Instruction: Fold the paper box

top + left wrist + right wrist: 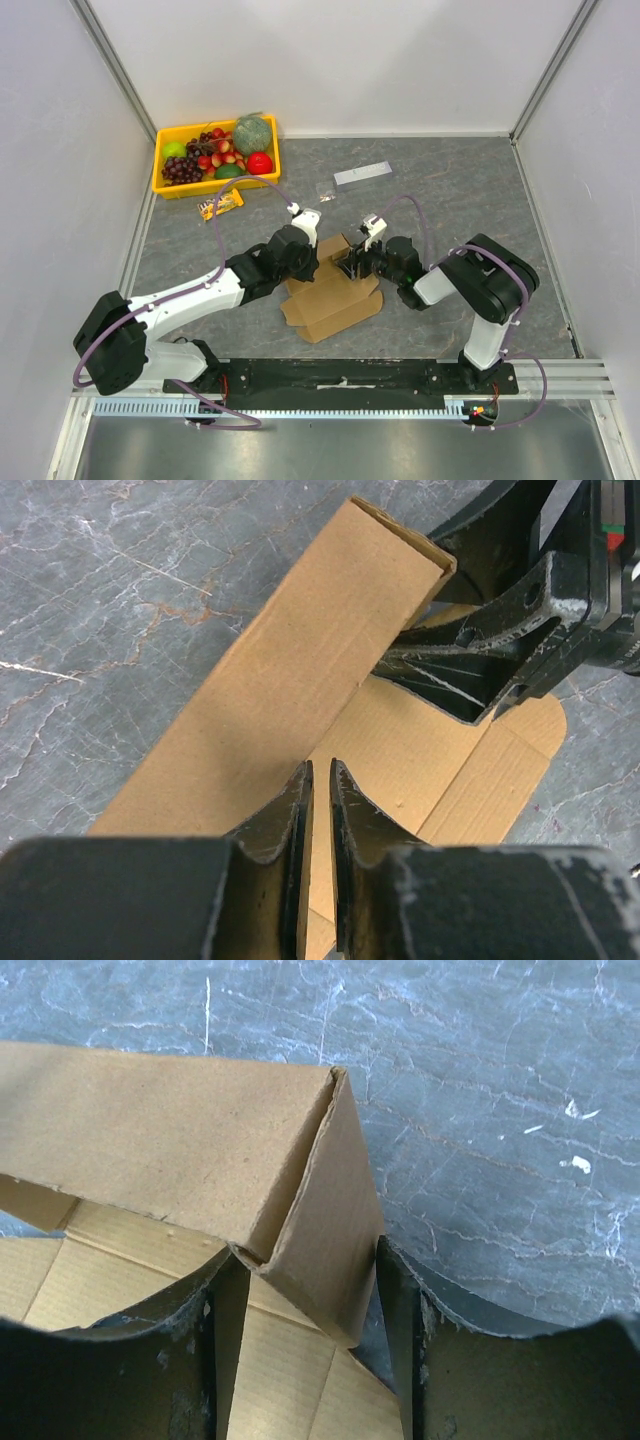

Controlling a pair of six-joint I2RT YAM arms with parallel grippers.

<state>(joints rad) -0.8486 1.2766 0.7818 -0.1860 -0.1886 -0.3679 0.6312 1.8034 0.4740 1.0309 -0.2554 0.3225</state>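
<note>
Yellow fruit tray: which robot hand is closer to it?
Left. The left gripper hovers over the paper box on the side facing the yellow fruit tray; the right gripper is at the box's other side, farther away.

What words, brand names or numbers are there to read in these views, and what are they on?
No readable text anywhere.
paper box: plain brown cardboard, no print.
yellow packet beside the fruit tray: printed perhaps, too small to read.
grey-white strip: no marks legible at this size.
</note>
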